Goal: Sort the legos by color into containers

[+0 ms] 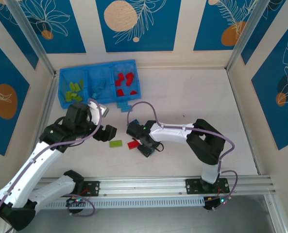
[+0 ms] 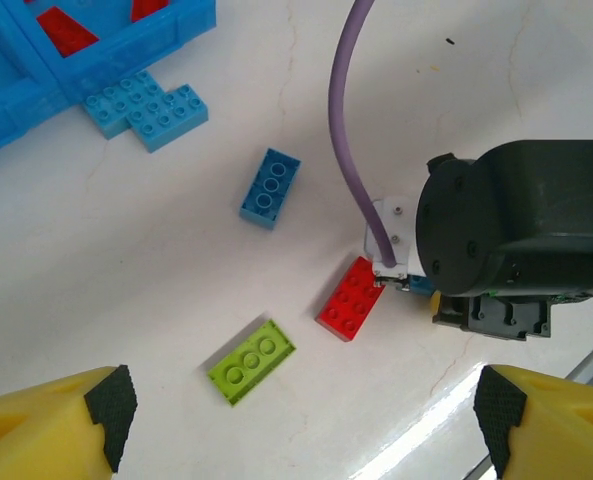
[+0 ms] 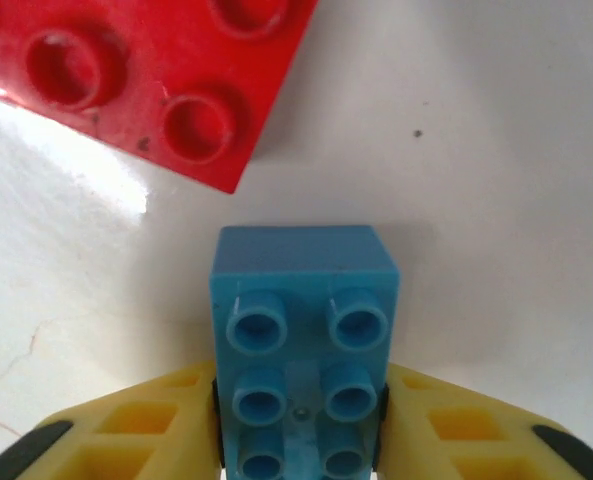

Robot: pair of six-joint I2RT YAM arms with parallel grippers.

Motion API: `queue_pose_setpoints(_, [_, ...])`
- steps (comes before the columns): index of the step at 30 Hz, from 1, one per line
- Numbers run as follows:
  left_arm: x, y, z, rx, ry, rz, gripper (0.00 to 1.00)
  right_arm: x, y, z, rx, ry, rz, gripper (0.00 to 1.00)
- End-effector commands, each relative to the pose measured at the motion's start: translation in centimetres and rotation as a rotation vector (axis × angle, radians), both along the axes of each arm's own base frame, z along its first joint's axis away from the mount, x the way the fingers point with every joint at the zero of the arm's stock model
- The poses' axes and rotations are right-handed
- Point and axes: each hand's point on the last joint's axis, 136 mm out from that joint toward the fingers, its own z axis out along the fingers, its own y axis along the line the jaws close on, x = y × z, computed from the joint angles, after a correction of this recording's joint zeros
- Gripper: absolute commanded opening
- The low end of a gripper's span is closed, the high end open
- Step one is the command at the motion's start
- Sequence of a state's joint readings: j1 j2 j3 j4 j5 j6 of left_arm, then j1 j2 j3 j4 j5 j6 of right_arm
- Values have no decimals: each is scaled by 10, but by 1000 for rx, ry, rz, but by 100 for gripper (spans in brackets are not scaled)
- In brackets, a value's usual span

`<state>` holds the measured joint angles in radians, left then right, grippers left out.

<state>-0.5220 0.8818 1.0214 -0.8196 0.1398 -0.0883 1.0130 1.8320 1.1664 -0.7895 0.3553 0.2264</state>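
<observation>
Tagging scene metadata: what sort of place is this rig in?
Probably a lab test booth, not a home or factory: printed blue leaf panels wall in a white tabletop, and an aluminium rail carries both arm bases.

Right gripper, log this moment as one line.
right gripper: shut on blue lego | left gripper: open | red lego: loose nearby

Bright, even light; soft shadows; glare patches on the table [image 2: 436,415] (wrist views).
</observation>
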Motion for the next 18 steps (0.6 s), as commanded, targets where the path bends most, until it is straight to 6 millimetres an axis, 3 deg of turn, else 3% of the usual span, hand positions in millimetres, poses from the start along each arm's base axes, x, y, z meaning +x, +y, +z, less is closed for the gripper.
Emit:
queue_pose_setpoints(1, [2,5,2,24,-51,0,89,-4,-9,1,7,3,-32,34])
queue_pose_setpoints(5, [-6,1,12,-28,-92,-37,90,5,3,33,132,-75,-65,27])
queue_pose_setpoints(13, [-20,-3,34,-111,-189,-88,97,62,55,198,680,-455,-80,24])
queue_pose_setpoints(18, [-18,1,27,-81,-186,-78,100,104,91,253,912,-552,-89,24])
